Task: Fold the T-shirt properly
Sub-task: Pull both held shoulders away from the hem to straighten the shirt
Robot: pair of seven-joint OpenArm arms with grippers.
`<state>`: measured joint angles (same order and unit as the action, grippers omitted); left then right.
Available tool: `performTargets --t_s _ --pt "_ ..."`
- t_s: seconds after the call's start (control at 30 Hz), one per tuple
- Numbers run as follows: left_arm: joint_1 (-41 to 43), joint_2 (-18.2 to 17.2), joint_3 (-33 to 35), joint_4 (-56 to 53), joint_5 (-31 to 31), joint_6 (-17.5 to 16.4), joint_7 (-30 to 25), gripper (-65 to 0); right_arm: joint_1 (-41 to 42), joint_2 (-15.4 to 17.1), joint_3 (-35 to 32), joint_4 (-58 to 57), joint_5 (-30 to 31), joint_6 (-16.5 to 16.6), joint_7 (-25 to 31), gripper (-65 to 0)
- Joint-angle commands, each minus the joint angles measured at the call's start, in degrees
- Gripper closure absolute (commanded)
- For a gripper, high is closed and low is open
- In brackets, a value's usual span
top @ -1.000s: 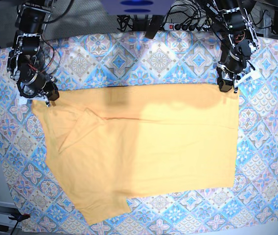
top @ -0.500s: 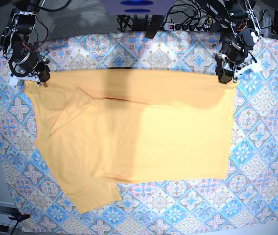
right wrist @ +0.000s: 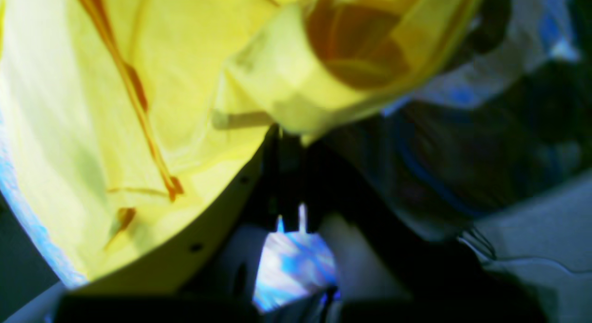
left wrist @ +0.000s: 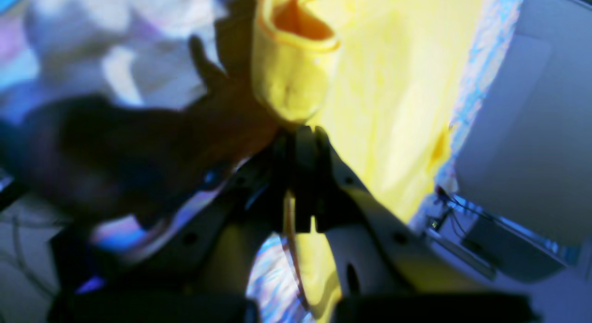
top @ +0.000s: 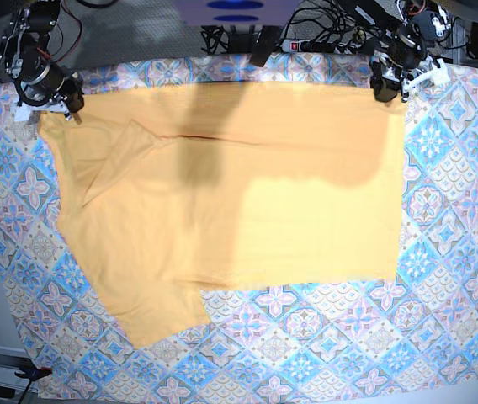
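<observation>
The yellow-orange T-shirt point(top: 239, 202) lies spread over the tablecloth, one sleeve folded in at the left and its lower left corner hanging toward the near edge. At the shirt's far right corner, my left gripper point(top: 388, 91) is shut on the cloth. The left wrist view shows its jaws point(left wrist: 300, 135) pinching a bunched fold of the T-shirt point(left wrist: 384, 82). My right gripper point(top: 62, 105) is shut on the far left corner. In the right wrist view its tips point(right wrist: 291, 138) clamp a rolled hem of the T-shirt point(right wrist: 138, 82).
A blue-pink tile-patterned tablecloth point(top: 458, 252) covers the table. A power strip and tangled cables point(top: 306, 42) run along the far edge, just behind the shirt's top edge. A dark shadow falls across the upper middle of the shirt.
Both grippers have moved toward the table's far edge, pulling the shirt's top edge with them. The whole shirt has slid away from the near edge.
</observation>
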<state>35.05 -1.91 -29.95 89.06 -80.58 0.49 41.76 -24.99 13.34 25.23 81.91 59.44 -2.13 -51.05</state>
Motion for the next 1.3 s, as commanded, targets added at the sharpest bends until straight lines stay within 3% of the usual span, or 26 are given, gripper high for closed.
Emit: performTargets --t_s 0.0,0.4,1.27 --pt "0.86 -0.59 -0.15 1.19 -1.05 -0.71 -0.75 0.0 -0.37 1.12 0.57 1.04 0.03 0.15 0.89 0.0" --pt "8.34 0.64 -0.15 7.60 -0.87 -0.71 -0.66 0.0 -3.45 1.12 0.48 1.65 0.03 0.15 0.89 0.0" --pt "11.41 0.46 -0.15 7.34 -0.70 -0.71 -0.75 0.0 -7.58 0.94 0.57 4.46 -0.32 -0.20 0.98 -0.7"
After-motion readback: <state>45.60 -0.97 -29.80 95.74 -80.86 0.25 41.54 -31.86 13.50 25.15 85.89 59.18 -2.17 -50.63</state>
